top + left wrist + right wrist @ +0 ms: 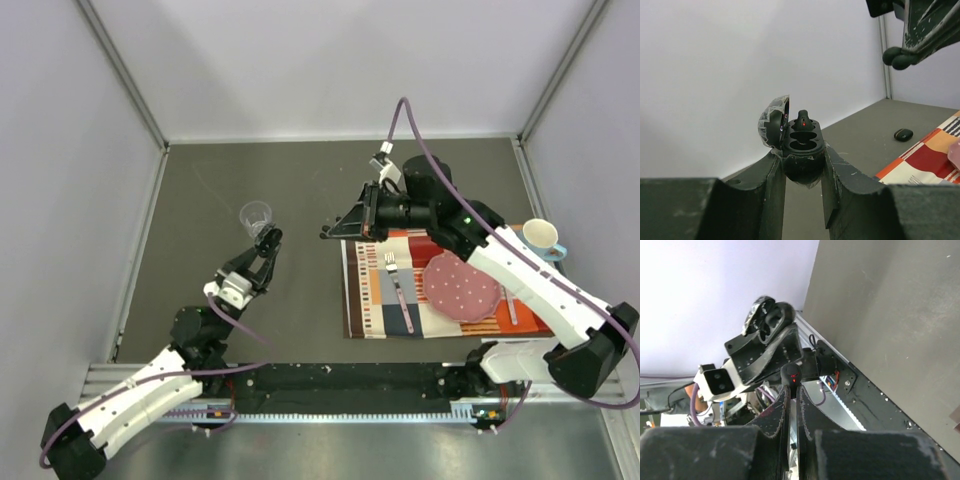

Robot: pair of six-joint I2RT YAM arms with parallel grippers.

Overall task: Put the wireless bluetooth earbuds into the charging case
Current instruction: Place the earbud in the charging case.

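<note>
My left gripper is shut on the black charging case and holds it above the table with its lid open. A black earbud with a red light stands up at the case's far end. Two hollows in front of it look empty. My right gripper hovers to the right of the case, apart from it. It is shut on a second black earbud with a red light. Its tips also show in the left wrist view. The held case shows in the right wrist view.
A small dark oval piece lies on the table by the striped mat. The mat carries a fork and a pink plate. A clear plastic cup stands behind the left gripper. A mug stands at the right.
</note>
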